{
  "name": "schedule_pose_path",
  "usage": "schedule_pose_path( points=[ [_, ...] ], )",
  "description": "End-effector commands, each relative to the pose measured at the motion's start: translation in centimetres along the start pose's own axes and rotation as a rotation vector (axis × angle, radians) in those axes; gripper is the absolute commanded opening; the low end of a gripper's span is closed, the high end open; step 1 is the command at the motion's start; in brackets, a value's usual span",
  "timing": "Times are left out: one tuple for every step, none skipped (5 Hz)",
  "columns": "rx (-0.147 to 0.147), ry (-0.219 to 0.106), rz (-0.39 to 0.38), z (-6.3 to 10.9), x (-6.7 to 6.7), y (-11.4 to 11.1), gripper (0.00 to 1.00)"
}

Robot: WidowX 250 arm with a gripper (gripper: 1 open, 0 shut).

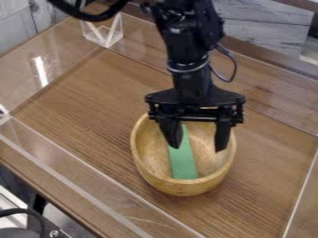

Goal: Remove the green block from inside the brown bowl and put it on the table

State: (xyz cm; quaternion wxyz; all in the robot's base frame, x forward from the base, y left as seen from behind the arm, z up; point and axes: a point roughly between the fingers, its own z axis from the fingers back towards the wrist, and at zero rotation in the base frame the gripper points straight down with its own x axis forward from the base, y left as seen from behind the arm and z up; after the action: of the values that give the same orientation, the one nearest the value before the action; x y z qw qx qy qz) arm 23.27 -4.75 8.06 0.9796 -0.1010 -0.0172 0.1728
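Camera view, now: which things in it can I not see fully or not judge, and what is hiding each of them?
- Green block: its far end is covered by the open tool; whether the fingers touch it cannot be told.
- Brown bowl: the far rim and part of the inside are hidden behind the tool.
- Robot arm: cut off by the top edge.
- Table: cut off at the picture edges; glare on the clear walls blurs its border.
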Motion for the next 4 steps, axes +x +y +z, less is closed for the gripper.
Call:
schedule_pose_path(
  points=[
    [-0.016,-0.029,-0.045,0.5,-0.1,0.5,1.00],
    [-0.008,-0.032,-0.038,-0.8,-0.1,0.9,1.00],
    [0.001,-0.035,-0.027,-2.2,0.0,1.2,1.00],
    [0.013,-0.031,-0.051,-2.8,-0.2,0.5,1.00]
  ],
)
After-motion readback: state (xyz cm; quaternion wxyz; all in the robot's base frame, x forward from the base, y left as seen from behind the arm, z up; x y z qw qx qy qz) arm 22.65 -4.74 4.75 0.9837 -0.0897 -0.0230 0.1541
